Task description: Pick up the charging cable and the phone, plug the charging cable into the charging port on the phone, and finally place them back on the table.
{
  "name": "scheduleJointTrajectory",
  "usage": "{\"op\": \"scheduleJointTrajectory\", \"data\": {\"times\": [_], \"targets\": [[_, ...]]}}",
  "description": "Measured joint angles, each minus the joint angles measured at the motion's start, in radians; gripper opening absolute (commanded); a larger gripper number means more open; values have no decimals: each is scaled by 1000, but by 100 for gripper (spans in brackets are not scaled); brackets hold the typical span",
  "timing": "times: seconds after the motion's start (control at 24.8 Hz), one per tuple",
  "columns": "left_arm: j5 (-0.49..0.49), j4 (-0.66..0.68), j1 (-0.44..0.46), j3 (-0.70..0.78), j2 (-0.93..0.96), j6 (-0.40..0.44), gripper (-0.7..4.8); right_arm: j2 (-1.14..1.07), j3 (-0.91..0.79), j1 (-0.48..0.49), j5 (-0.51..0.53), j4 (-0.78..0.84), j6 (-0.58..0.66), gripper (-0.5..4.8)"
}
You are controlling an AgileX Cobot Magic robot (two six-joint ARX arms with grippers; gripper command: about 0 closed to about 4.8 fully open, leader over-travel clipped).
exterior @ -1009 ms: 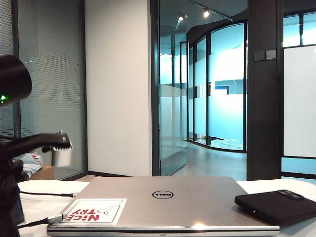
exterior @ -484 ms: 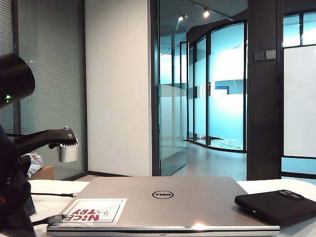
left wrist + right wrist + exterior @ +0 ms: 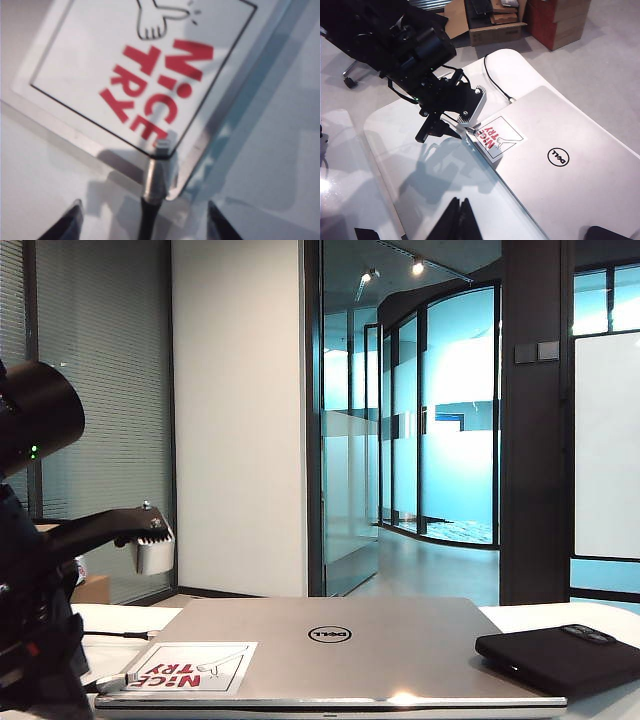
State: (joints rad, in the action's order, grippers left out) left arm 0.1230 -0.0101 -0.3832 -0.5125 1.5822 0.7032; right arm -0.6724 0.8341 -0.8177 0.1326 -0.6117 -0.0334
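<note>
Pincers first: the left pincer (image 3: 142, 227) hangs with its two black fingers wide apart, right over the thin black charging cable (image 3: 148, 220). The cable's small silver tip (image 3: 161, 150) rests on the near left corner of the big silver laptop (image 3: 330, 650), by the red-lettered sticker (image 3: 160, 95). Its long line runs straight between the fingers, so the left arm is much nearer. The right pincer (image 3: 459, 220) is pressed together, empty, above the white tabletop (image 3: 420, 190). The flat black phone (image 3: 560, 655) lies far right.
</note>
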Motion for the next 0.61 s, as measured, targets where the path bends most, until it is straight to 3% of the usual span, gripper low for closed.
{"op": "scheduleJointTrajectory", "data": {"times": [0.08,0.28,0.4,0.44,0.61], "targets": [[0,6,0,0,4,2,216,0,0,0,0,0,0,-4],[0,6,0,0,4,2,195,0,0,0,0,0,0,-4],[0,6,0,0,4,3,31,0,0,0,0,0,0,-4],[0,6,0,0,4,3,-2,0,0,0,0,0,0,-4],[1,6,0,0,4,2,-9,0,0,0,0,0,0,-4]]}}
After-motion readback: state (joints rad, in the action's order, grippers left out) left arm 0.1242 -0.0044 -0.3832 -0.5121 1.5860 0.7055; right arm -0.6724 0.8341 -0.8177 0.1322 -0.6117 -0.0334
